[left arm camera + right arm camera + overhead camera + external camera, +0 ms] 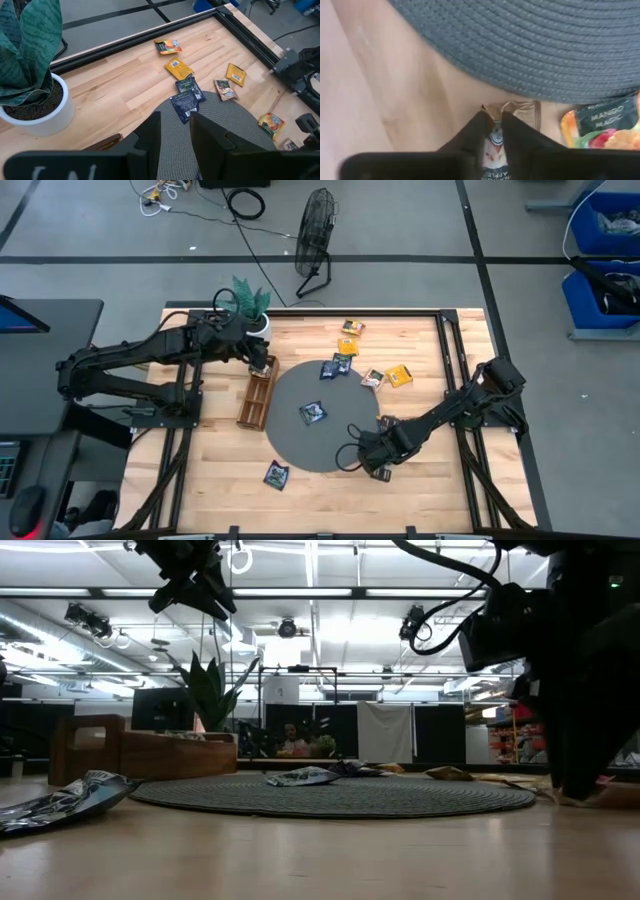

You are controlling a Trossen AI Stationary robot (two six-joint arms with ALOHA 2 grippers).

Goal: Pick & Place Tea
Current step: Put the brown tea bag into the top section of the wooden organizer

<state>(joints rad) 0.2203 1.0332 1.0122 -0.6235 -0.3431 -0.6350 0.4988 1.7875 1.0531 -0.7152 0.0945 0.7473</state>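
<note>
Dark fingers of the right gripper (492,137) are closing on a pale tan sachet (512,112) lying flat on the wooden table (330,500), just off the round grey mat (325,415); a mango sachet (602,125) lies beside it. Farther out, the left gripper (175,140), narrowly parted and holding nothing, is seen above the wooden tray (257,392), near a potted plant (250,302). Other sachets are scattered across mat and table.
</note>
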